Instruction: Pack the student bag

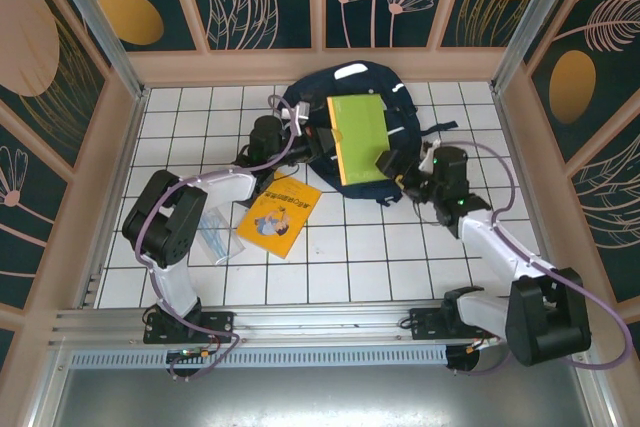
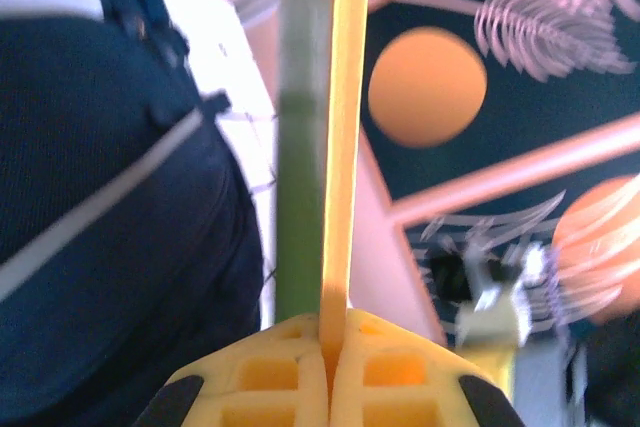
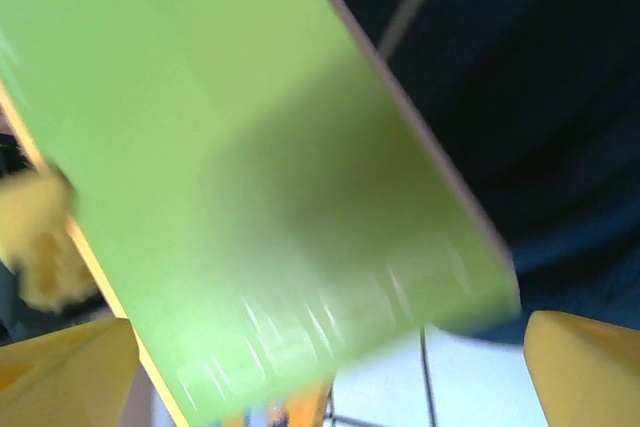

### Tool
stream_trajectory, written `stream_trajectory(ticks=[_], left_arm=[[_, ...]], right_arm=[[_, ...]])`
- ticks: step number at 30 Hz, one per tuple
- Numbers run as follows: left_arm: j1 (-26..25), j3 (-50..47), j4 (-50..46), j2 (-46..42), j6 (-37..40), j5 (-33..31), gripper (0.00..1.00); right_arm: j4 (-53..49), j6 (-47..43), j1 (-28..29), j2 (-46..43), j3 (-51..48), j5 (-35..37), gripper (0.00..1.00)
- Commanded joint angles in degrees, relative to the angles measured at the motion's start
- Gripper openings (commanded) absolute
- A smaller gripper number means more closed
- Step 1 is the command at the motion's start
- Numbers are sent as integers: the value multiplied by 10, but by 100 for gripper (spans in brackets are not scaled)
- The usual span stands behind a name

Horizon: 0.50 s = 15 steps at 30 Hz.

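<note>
The left pincer [image 2: 330, 355] is shut tight on the thin edge of a green book [image 1: 357, 137]. It holds the book by its left long side. From there the book stretches away to the right, and it is held up in the air above the bag [image 1: 318, 89]. The long way of the book runs from the near side of the bag toward the back edge of the surface [image 1: 330, 267], tipped just a little. The bag is right under the book and just past the left pincer, at the middle of the back edge. The right pincer [image 3: 325, 347] is at the near right corner of the book. Its two fingers stand wide apart and grip nothing, though the corner of the book hangs between them. So the left arm is the one that has the book, and both arms are close to the bag. I think the next move is to slide the book down into the bag, long way first. I cannot tell where the mouth of the bag is, since the book covers it. A yellow book [image 1: 278, 217] lies nearer the front, by the left arm, close to the bag.
</note>
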Motion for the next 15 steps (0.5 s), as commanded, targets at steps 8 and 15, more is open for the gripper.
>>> stream_trajectory(ticks=[8,15], left_arm=[[-11,7,216,43,-182,-108,0],[-34,-34,227,20,-199,-130,0]], right_arm=[[269,179,89,-6,-70,76,99],[371,169,93,76,-22,60,99]])
